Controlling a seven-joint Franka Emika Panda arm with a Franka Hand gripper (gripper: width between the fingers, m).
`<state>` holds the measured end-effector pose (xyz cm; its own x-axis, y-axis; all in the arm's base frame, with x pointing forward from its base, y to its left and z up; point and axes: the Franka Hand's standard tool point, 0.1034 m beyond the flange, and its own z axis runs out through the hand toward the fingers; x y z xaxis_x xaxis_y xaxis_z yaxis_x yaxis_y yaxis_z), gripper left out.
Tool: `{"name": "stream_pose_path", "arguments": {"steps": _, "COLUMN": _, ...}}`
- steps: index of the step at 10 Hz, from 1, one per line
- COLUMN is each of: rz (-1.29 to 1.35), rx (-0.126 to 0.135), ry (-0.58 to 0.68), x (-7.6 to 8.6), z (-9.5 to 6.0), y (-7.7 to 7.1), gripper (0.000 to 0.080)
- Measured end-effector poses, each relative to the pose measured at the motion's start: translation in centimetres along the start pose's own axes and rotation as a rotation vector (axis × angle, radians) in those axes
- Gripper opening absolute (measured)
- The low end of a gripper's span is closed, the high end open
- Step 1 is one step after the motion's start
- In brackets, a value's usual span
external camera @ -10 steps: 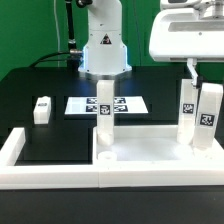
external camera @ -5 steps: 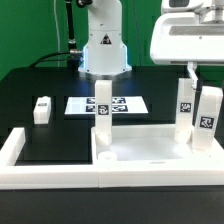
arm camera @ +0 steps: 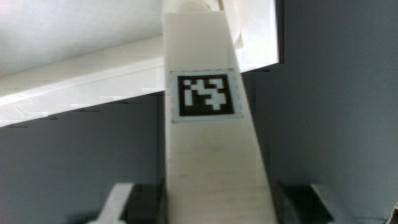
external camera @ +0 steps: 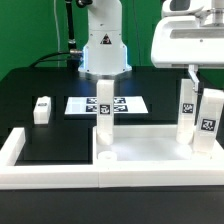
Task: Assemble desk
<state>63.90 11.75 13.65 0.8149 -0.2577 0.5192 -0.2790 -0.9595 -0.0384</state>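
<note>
The white desk tabletop (external camera: 150, 148) lies at the front inside the border wall. One tagged leg (external camera: 104, 110) stands upright at its left side. Two more legs stand at its right: one upright (external camera: 186, 112) and one slightly tilted (external camera: 208, 120). A fourth leg (external camera: 41, 109) lies on the black table at the exterior view's left. My gripper (external camera: 197, 82) hangs over the two right legs. In the wrist view the gripper (arm camera: 222, 206) has a tagged leg (arm camera: 210, 130) between its fingers (arm camera: 125, 205), with the jaws close on both sides.
The long low white border wall (external camera: 20, 150) runs round the front and left. The marker board (external camera: 82, 104) lies flat behind the left leg. The robot base (external camera: 103, 50) stands at the back centre.
My gripper and the tilted right leg have sunk a little lower. The other legs and the tabletop have not moved.
</note>
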Motion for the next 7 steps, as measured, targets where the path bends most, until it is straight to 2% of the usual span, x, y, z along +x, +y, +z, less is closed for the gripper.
{"name": "stream_pose_path", "arguments": {"steps": 2, "rz": -0.02, "rx": 0.003, "ry": 0.0, "x": -0.21, "z": -0.13, "y": 0.12, "gripper": 0.0287}}
{"name": "stream_pose_path", "arguments": {"steps": 5, "rz": -0.029, "rx": 0.028, "ry": 0.057, "x": -0.23, "z": -0.11, "y": 0.24, "gripper": 0.0287}}
{"name": "stream_pose_path", "arguments": {"steps": 7, "rz": -0.028, "rx": 0.029, "ry": 0.061, "x": -0.2, "z": -0.14, "y": 0.33, "gripper": 0.0287}}
